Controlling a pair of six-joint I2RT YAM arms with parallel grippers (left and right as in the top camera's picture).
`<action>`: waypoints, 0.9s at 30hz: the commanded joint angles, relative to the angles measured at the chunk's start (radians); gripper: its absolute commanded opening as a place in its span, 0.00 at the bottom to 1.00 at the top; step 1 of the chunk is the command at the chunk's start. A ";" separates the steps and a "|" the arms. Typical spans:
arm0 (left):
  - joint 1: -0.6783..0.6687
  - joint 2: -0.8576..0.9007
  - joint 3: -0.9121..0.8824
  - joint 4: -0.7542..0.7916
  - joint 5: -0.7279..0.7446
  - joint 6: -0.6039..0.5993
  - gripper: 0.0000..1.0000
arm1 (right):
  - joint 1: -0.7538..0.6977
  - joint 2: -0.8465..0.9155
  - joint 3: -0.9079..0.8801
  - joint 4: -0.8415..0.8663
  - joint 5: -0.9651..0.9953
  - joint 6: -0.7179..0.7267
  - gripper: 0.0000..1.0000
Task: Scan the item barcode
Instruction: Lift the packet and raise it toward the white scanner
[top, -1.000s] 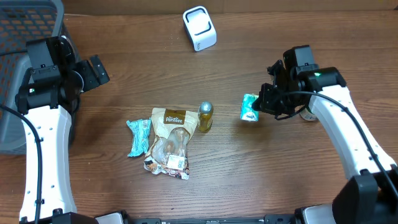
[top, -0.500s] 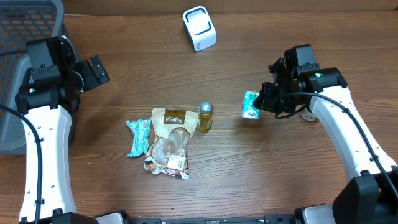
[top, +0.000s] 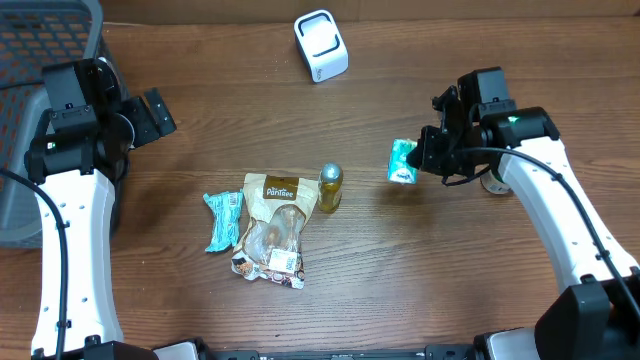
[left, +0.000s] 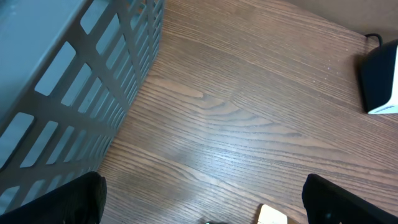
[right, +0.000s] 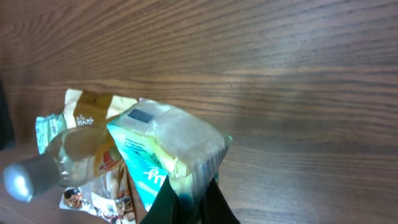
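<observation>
My right gripper (top: 428, 158) is shut on a corner of a teal and white soft packet (top: 402, 163) and holds it above the table at the right. In the right wrist view the packet (right: 166, 149) sticks up from between the dark fingers (right: 163, 205), with a small dark label on its top face. The white scanner (top: 321, 45) stands at the far middle of the table, well away from the packet. My left gripper (top: 152, 112) hovers open at the far left, nothing between its fingers (left: 74, 199); the scanner (left: 379, 78) shows at that view's right edge.
A beige snack bag (top: 272, 228), a silver-capped bottle (top: 330, 187) and a teal wrapper (top: 223, 220) lie in the middle of the table. A grey slatted basket (top: 40, 60) stands at the far left, close beside my left arm.
My right gripper has carried the packet slightly toward the far side of the table. The left arm has not moved.
</observation>
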 joint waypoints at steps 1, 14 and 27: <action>-0.002 -0.006 0.023 0.000 0.001 0.019 1.00 | 0.005 -0.022 0.135 -0.055 0.042 0.013 0.04; -0.002 -0.006 0.023 0.000 0.001 0.019 1.00 | 0.024 -0.018 0.379 -0.163 0.188 0.024 0.04; -0.002 -0.006 0.023 0.000 0.001 0.019 1.00 | 0.310 0.028 0.378 0.119 0.707 -0.101 0.04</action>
